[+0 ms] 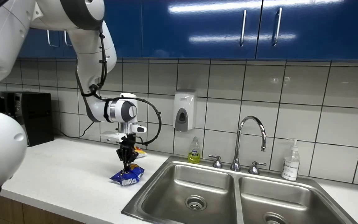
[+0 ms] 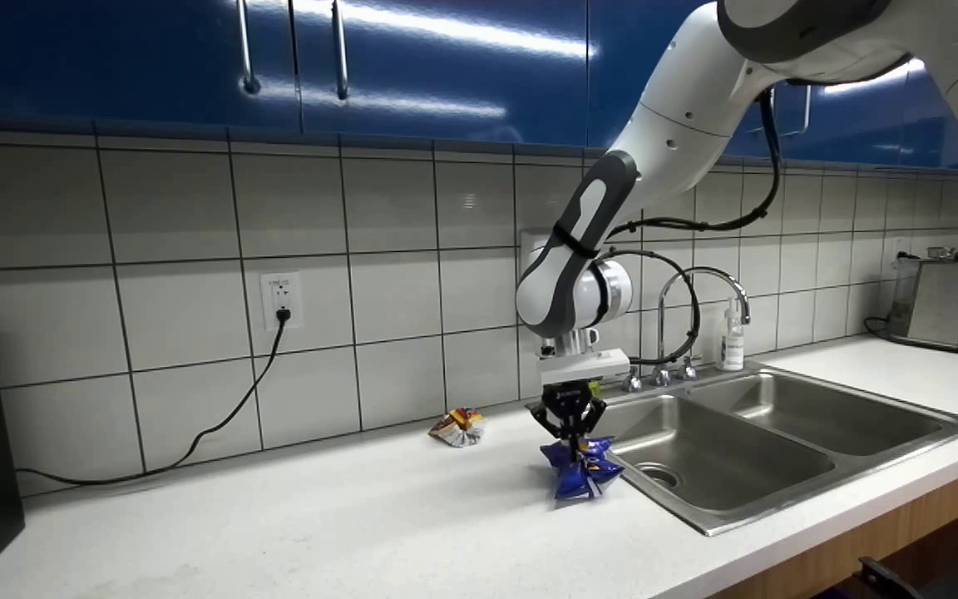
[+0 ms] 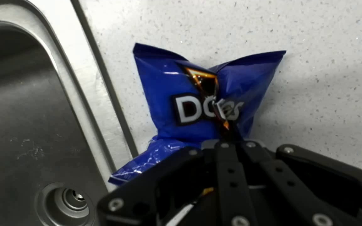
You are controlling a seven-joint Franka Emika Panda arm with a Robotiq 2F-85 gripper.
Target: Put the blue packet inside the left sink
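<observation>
The blue packet (image 1: 134,178) is a crinkly blue bag with white letters, close over the white counter beside the sink. It also shows in an exterior view (image 2: 585,476) and in the wrist view (image 3: 187,125). My gripper (image 1: 125,170) points down, its fingers shut on the packet's middle, which is pinched into a crease. The gripper also shows in an exterior view (image 2: 574,449) and in the wrist view (image 3: 231,141); its fingertips are partly hidden. I cannot tell whether the packet touches the counter. The left sink (image 1: 163,193) is the steel basin next to the packet, also in both other views (image 2: 712,466) (image 3: 17,150).
A yellowish-orange packet (image 2: 458,427) lies near the wall behind the gripper. The twin basin (image 1: 272,196), faucet (image 1: 237,146), dish soap (image 1: 194,152) and pump bottle (image 1: 291,165) are at the sink. A black machine (image 1: 36,118) stands on the counter.
</observation>
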